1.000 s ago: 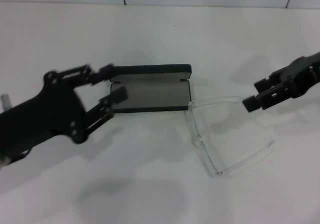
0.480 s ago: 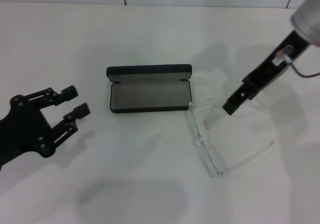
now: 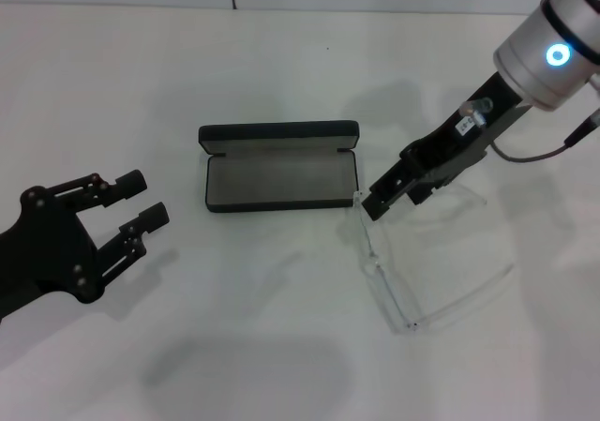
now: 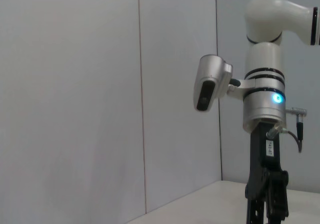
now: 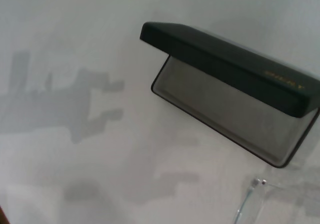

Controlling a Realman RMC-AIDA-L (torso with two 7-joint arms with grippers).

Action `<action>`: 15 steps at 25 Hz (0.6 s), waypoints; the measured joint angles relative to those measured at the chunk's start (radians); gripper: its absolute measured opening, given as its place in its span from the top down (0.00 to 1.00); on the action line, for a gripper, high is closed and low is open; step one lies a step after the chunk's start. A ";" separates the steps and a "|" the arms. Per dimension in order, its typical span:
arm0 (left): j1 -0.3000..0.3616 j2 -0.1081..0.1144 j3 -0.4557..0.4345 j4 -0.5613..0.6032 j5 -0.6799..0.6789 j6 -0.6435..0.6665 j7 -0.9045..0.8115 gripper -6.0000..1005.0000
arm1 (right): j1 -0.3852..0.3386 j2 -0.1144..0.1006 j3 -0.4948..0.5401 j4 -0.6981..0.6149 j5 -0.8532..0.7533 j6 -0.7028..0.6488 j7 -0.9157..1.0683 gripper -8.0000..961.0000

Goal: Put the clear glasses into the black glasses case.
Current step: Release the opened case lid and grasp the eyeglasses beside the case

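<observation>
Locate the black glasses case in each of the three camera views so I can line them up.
Head view: the black glasses case lies open mid-table, lid toward the far wall.
Left wrist view: not in it; only wall and the right arm show.
Right wrist view: the case fills the upper right, grey lining showing.
Shared landmark: the clear glasses, their hinge corner beside the case's end in head and right wrist views.

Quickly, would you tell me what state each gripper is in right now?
Left gripper: open, empty, left of the black glasses case.
Right gripper: cannot be told, at the clear glasses.
</observation>
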 joint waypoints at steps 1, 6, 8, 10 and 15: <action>-0.002 0.000 0.000 0.000 0.000 0.000 0.001 0.62 | 0.000 0.000 -0.005 0.009 0.000 0.007 0.007 0.22; -0.021 0.003 -0.001 0.000 0.001 -0.005 0.001 0.62 | 0.013 0.000 -0.036 0.100 -0.004 0.068 0.021 0.22; -0.027 0.003 -0.001 -0.001 0.003 -0.008 0.001 0.62 | 0.013 0.001 -0.054 0.128 0.003 0.098 0.015 0.23; -0.034 0.003 -0.001 -0.001 0.008 -0.009 0.001 0.62 | -0.002 0.003 -0.085 0.143 0.035 0.128 0.006 0.23; -0.044 0.000 -0.001 -0.003 0.024 -0.011 0.002 0.62 | -0.045 0.003 -0.184 0.150 0.129 0.207 -0.002 0.24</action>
